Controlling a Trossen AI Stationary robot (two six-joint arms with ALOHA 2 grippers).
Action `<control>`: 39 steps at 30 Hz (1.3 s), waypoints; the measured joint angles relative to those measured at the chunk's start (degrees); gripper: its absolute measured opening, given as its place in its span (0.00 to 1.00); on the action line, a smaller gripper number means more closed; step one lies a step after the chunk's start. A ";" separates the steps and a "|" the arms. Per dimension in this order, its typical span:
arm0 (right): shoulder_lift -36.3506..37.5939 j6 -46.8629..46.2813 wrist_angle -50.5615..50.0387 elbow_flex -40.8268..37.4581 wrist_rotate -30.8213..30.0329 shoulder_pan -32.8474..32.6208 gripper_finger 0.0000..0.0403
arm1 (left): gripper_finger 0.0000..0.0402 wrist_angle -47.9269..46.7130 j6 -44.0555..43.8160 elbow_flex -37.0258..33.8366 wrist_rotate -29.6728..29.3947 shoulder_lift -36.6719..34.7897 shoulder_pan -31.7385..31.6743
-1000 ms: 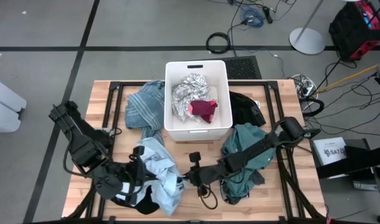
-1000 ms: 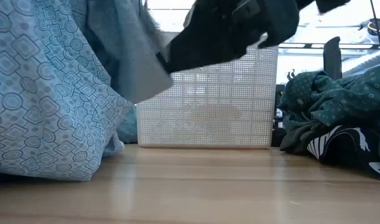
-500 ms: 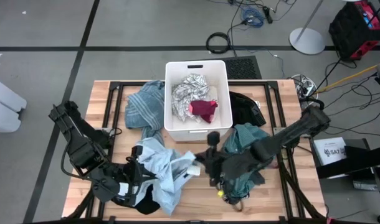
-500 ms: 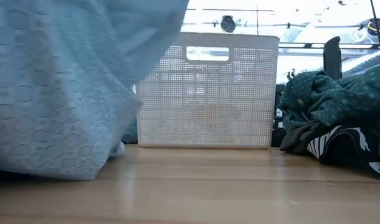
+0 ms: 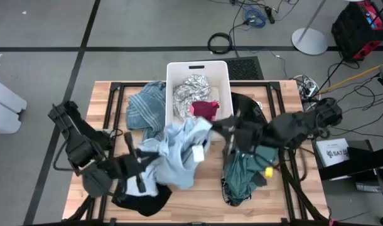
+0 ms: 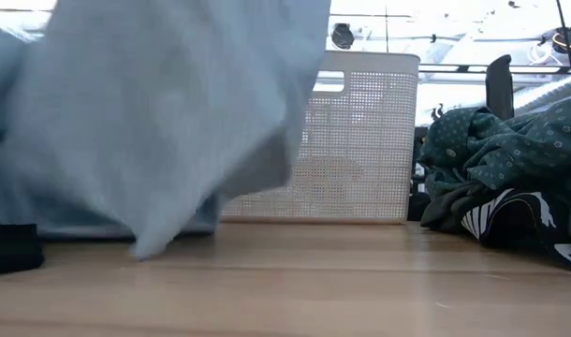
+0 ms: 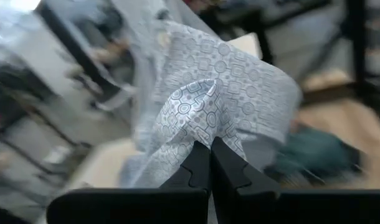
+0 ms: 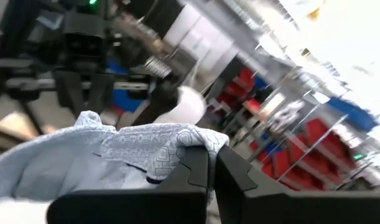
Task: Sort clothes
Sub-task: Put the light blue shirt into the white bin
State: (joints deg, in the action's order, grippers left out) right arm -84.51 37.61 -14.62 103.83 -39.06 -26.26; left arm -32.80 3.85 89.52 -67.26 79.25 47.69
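A light blue patterned garment (image 5: 179,154) hangs spread between my two grippers, above the table's near middle; it fills the left of the low view (image 6: 173,112). My left gripper (image 5: 141,158) is shut on its left end and my right gripper (image 5: 219,128) on its far right end, beside the white bin (image 5: 224,88). The bin holds a white-grey patterned piece (image 5: 190,86) and a magenta piece (image 5: 206,110). A blue striped garment (image 5: 147,105) lies left of the bin, a black one (image 5: 249,107) right of it, and a teal green one (image 5: 243,176) at the near right. My left gripper pinches a bunched fold of the light blue garment (image 7: 199,115) between its two shut fingers. The cloth rises from the fingertips and spreads away toward the other arm, lifted off the table. My right gripper pinches a folded edge of the garment (image 8: 191,142) between its two shut fingers. The cloth hangs away from the fingertips toward the left arm, slack and lifted.
Another black garment (image 5: 144,204) lies on the table at the near left, under the lifted cloth. Bare wooden tabletop (image 6: 360,281) shows along the near edge, between the hanging cloth and the teal garment (image 6: 501,150).
My right gripper has taken hold of the light blue garment's right part, then gone up and toward the far edge, to the bin's near right corner. My left gripper has risen with its end. The garment has been lifted off the near-left pile and spread out between them.
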 joint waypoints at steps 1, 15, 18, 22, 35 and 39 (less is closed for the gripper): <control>0.00 2.11 1.23 0.75 0.01 0.53 0.00 | 0.00 3.51 4.34 0.00 -3.03 -0.15 -0.05; -0.68 13.96 30.64 5.65 19.75 10.55 0.00 | 0.00 56.85 61.66 0.00 -3.24 -6.93 -3.79; -1.16 12.61 36.13 5.71 21.12 12.74 0.00 | 0.00 62.05 69.17 0.94 -1.68 -8.68 -4.64; -1.18 2.91 32.33 5.82 21.21 14.53 0.00 | 0.00 61.76 69.45 1.99 -2.08 -10.92 -4.30; 0.72 -1.53 11.64 5.71 12.06 7.55 0.00 | 0.00 24.06 30.08 0.05 -22.68 -10.75 3.09; 2.09 -1.57 9.24 5.71 10.02 5.77 0.00 | 0.00 11.37 12.69 -2.15 -22.63 -10.50 3.66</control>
State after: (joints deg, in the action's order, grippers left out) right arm -82.42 36.03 -5.37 109.54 -29.04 -20.49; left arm -21.43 16.54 87.37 -89.89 68.75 51.35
